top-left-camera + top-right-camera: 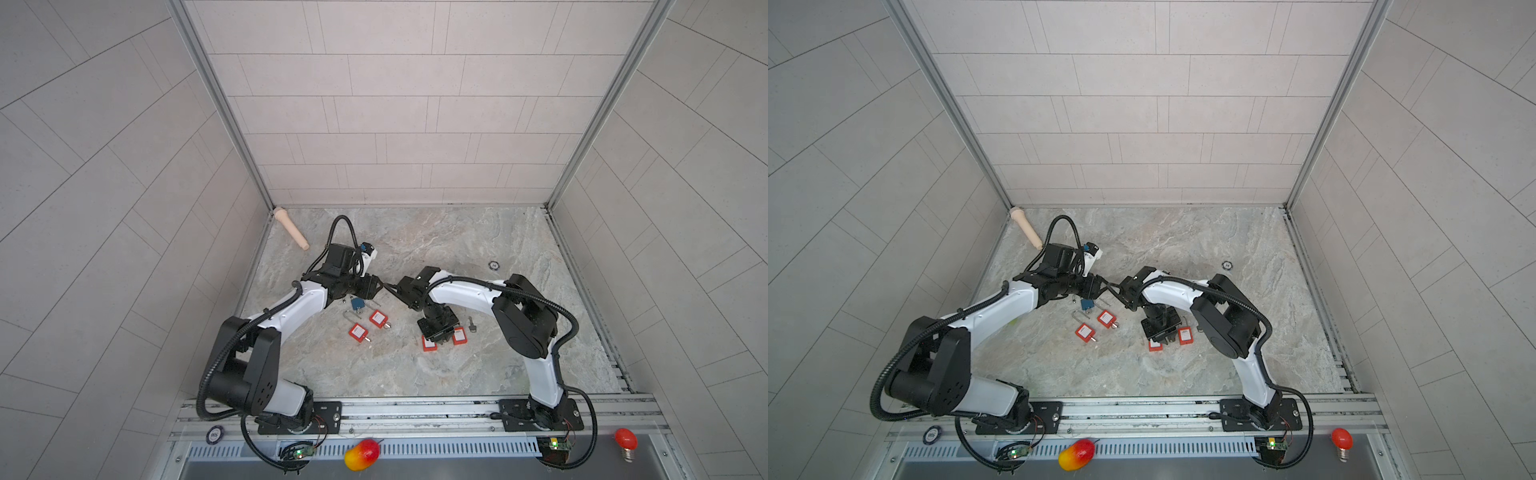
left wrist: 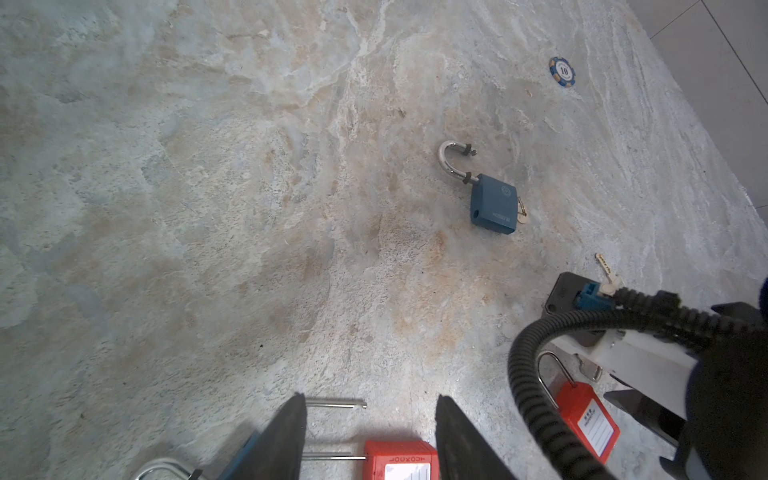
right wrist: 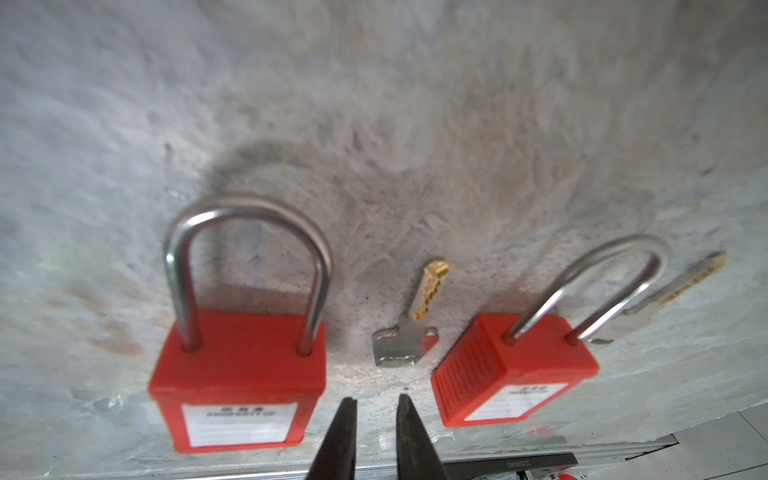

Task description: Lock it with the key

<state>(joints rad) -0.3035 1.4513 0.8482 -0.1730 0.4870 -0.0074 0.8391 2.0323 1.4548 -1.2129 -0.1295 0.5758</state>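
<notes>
Key [image 3: 405, 336] lay flat on worktop [image 3: 374, 124] between straight red padlock [image 3: 237, 374] and skewed red padlock [image 3: 515, 370]. Right gripper [image 3: 376, 401] sat just short of its head, jaws narrowly apart, empty. Best bet seemed: widen, straddle head squarely, avoid nudging padlocks.

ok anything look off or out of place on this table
The blue padlock lies with its shackle swung open and what looks like a key in its base. A mango and a red light bulb sit on the front rail, off the table, unrelated to locking.
</notes>
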